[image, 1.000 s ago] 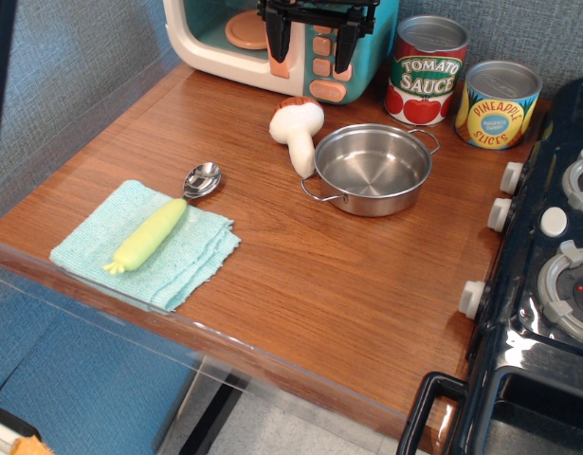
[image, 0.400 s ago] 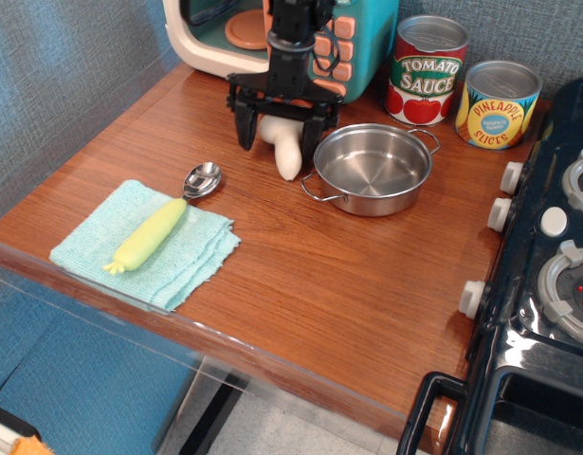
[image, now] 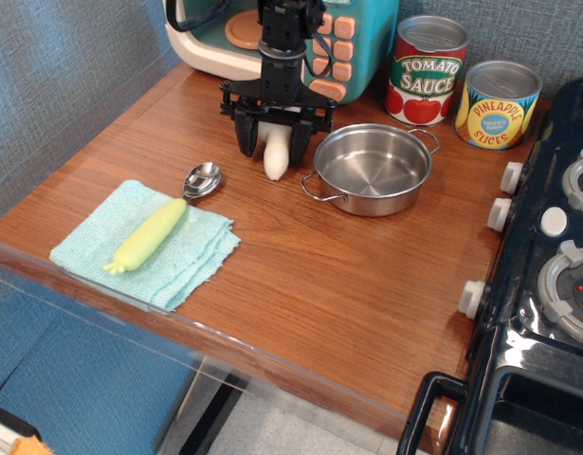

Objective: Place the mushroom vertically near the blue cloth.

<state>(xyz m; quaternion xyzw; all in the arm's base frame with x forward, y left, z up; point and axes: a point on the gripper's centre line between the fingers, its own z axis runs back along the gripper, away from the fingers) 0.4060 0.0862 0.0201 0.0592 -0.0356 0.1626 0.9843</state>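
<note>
The mushroom (image: 276, 156) is being straddled by the gripper (image: 273, 144) just left of the steel pot (image: 372, 169); only its white stem is being shown, pointing toward the camera. Whether the black fingers (image: 245, 134) are pressing on it cannot be told. The blue cloth (image: 149, 243) is lying well apart, with a yellow-handled spoon (image: 163, 225) resting across it.
</note>
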